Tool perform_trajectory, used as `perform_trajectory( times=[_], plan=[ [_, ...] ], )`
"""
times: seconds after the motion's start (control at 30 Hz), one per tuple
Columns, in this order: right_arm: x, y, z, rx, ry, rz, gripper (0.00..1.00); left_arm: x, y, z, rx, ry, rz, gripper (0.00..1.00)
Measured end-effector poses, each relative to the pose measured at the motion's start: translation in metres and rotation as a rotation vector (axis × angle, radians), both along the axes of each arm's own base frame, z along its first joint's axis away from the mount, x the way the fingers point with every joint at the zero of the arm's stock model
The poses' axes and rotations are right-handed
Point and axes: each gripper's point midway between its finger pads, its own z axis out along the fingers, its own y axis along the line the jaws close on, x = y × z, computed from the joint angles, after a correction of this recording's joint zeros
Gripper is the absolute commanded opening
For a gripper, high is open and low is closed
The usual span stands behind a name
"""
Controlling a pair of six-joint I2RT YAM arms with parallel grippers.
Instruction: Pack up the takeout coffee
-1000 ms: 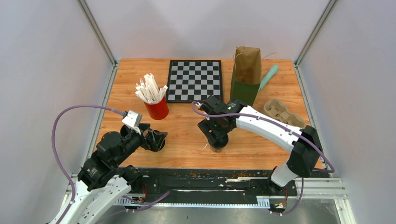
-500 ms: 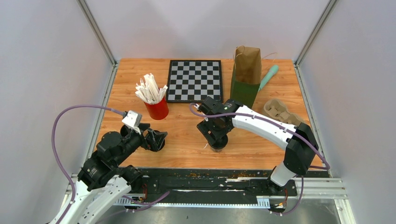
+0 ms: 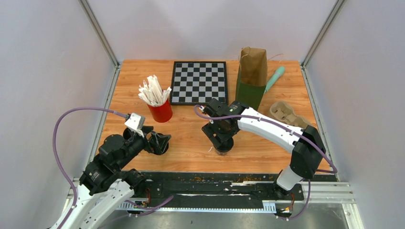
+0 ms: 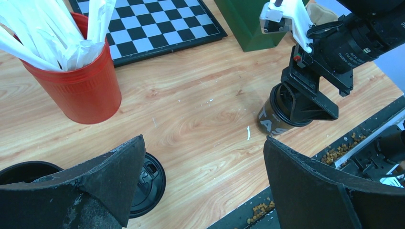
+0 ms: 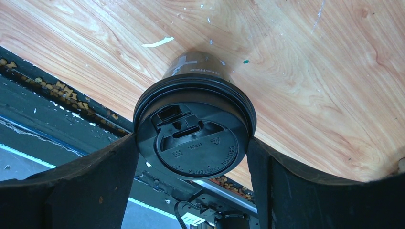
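Note:
One takeout coffee cup (image 5: 193,138), dark brown with a black lid, stands on the wooden table near the front edge. My right gripper (image 5: 193,141) is down over it, with a finger pressed against each side of the lid rim. The same cup (image 4: 276,114) shows under the right gripper (image 3: 222,141) in the left wrist and top views. A loose black cup (image 4: 145,183) lid lies at the front left, partly under one finger of my left gripper (image 4: 204,140). That gripper (image 3: 160,142) is wide open and holds nothing.
A green paper bag (image 3: 253,66) with a brown inside stands at the back right, with a teal tool (image 3: 275,78) beside it. A cardboard cup carrier (image 3: 288,113) lies at the right. Red cup of wrapped straws (image 3: 161,112) and a chessboard (image 3: 199,82) sit behind.
The right arm's elbow has shifted slightly left and its gripper has stayed over the cup. The cup and the left arm have not moved.

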Motion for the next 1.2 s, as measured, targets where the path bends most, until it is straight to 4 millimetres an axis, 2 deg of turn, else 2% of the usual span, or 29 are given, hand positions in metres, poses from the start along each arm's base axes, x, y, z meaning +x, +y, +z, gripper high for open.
perform_trajectory(
  times=[1.2],
  plan=[
    [0.0061,-0.0048,-0.0012,-0.003,-0.006,-0.012,0.82,0.0,0.0001,-0.0001,0.0,0.0,0.0,1.0]
  ],
)
